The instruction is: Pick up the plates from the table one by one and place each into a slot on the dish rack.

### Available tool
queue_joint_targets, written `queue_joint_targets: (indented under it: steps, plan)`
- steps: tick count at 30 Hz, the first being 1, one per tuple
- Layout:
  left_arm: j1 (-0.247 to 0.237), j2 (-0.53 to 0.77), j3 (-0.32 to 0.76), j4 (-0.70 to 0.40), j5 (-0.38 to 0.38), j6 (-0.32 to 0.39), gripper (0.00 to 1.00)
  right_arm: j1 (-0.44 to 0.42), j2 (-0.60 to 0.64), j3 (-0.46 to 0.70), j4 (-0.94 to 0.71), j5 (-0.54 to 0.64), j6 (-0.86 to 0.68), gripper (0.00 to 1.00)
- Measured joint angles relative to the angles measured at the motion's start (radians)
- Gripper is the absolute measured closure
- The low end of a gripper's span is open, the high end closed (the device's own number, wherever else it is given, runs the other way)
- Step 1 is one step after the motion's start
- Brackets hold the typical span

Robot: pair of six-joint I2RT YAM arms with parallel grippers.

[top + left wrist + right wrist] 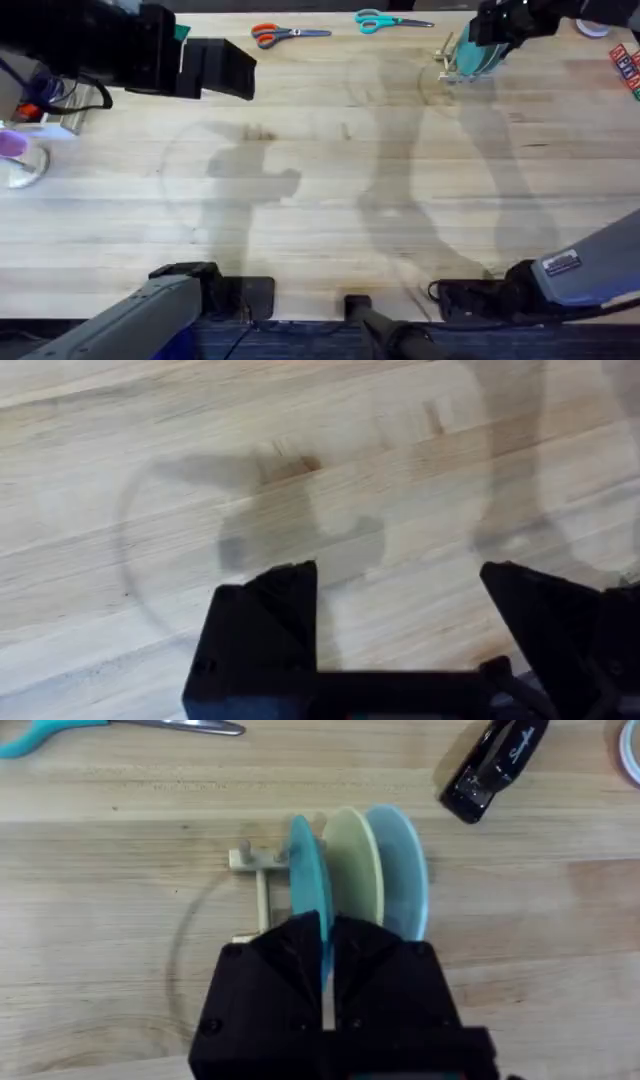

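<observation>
Right gripper (325, 955) clamps the turquoise plate (305, 870), on edge in the dish rack (255, 870) at far right, next to the yellow plate (352, 860). Probably seated, base hidden. Left gripper (400, 610) hangs spread over bare table (300, 420). Only release left.

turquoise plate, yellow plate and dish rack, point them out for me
turquoise plate (305, 870), right wrist view, on its upright face above the right gripper's fingers.
pale yellow plate (352, 860), right wrist view, on its upright face, standing between the two bluish plates.
dish rack (262, 890), right wrist view, on the bare wooden rail beside the plates.
</observation>
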Motion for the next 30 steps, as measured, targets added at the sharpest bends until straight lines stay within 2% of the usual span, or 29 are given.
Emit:
queue_joint_targets:
  steps: [6,18,27,30]
  plan:
    - [0.0,0.0,0.0,0.0,0.0,0.0,0.006,0.0,0.0,0.0,0.002,0.0,0.0,0.869]
    - [0.0,0.0,0.0,0.0,0.0,0.0,0.006,0.0,-0.012,0.0,0.024,0.0,0.0,0.844]
    - [0.0,0.0,0.0,0.0,0.0,0.0,0.006,0.009,-0.127,0.0,-0.001,0.0,0.0,0.8]
    - [0.0,0.0,0.0,0.0,0.0,0.0,0.006,0.031,-0.181,0.0,-0.046,0.0,0.0,0.745]
